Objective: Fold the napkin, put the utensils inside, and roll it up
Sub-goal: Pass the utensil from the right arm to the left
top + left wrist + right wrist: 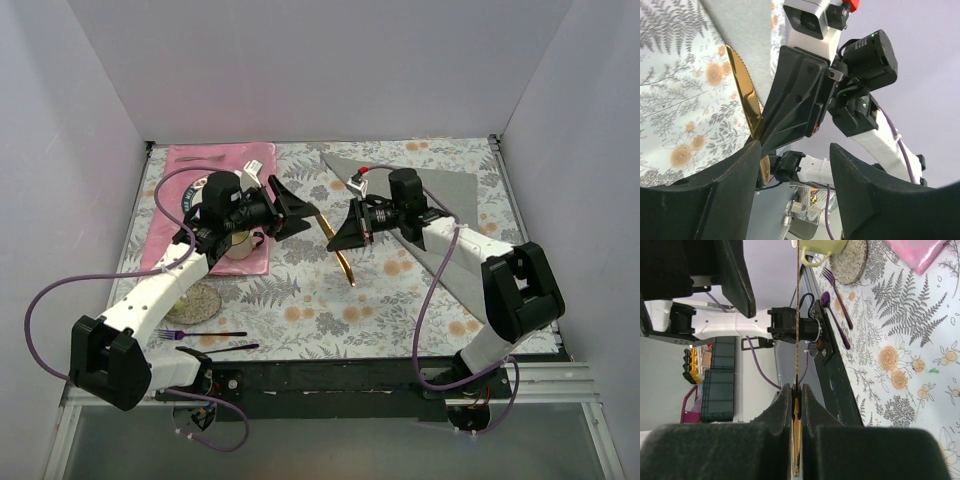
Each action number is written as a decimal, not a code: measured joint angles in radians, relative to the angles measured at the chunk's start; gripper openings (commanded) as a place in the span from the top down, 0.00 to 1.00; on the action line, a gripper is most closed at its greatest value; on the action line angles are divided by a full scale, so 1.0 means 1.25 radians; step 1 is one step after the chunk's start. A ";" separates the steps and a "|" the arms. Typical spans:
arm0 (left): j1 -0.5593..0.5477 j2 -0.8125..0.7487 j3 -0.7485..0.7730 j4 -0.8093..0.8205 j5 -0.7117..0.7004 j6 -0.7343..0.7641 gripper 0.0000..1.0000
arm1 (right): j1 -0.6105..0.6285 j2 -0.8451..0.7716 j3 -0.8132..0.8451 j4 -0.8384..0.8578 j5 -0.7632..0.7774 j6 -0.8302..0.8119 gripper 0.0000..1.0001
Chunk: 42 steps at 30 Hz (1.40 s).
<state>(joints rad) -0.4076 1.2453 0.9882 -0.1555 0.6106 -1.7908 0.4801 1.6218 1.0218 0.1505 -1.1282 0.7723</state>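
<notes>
**One gold knife clamped, one napkin lying by**

Two grippers are seen facing each other at mid-frame in the top view. The right gripper [796,395] is closed tight on the single knife [342,262]. In the right wrist view the knife is shown edge-on, as a thin line between the pressed fingers [782,407]. It is slim, flat and shiny orange-gold, and a serrated edge is visible in the left wrist view. In the top view it is angled from the centre down toward the lower right.

The left gripper [795,150] is spread open, and the knife's end is seen just beside one of its fingers [715,200].

One plain grey napkin [450,185] is laid on the table at upper right, partly covered by the right arm. One pink placemat [200,170] is seen at upper left, with one yellow cup [240,245] on it. One round coaster [200,298] is placed below. One purple fork [200,333] and one dark utensil [228,348] are set at lower left.
</notes>
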 measured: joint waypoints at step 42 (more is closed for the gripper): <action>-0.013 0.162 0.250 -0.152 -0.089 0.059 1.00 | 0.105 0.036 0.621 -0.721 0.557 -0.385 0.38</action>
<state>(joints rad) -0.4232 1.4483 1.3010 -0.3454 0.4988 -1.7168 0.6109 1.6672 1.7981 -0.7502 -0.4324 0.2916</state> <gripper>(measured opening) 0.015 0.634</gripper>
